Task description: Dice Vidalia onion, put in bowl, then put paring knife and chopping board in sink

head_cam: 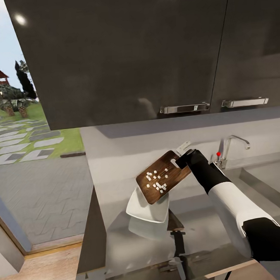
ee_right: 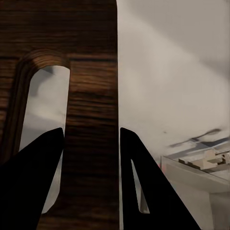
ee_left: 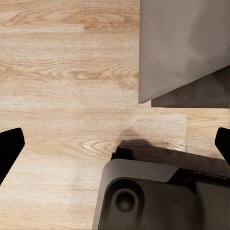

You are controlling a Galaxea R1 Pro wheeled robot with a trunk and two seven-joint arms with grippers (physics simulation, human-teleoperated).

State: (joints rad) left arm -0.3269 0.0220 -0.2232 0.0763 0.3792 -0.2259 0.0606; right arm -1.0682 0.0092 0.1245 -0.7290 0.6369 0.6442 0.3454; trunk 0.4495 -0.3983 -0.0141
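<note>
Chopping board tilted over bowl, pinched by outstretched right claw.

**Three viewpoints: one wide from the head, two close at the wrists**

The head camera looks forward and down from above the tabletop, taking in the upper cabinets, the back wall, the faucet and a garden beyond the open side at its left; the right arm reaches in from its lower right.

The right wrist camera sits very close behind the right tool, facing along its fingers at the slotted end of the chopping board, with the wall and faucet beyond. Both views share that board end and the faucet.

The left wrist camera points down at the wooden floor, near a tabletop corner and the robot's base.
</note>
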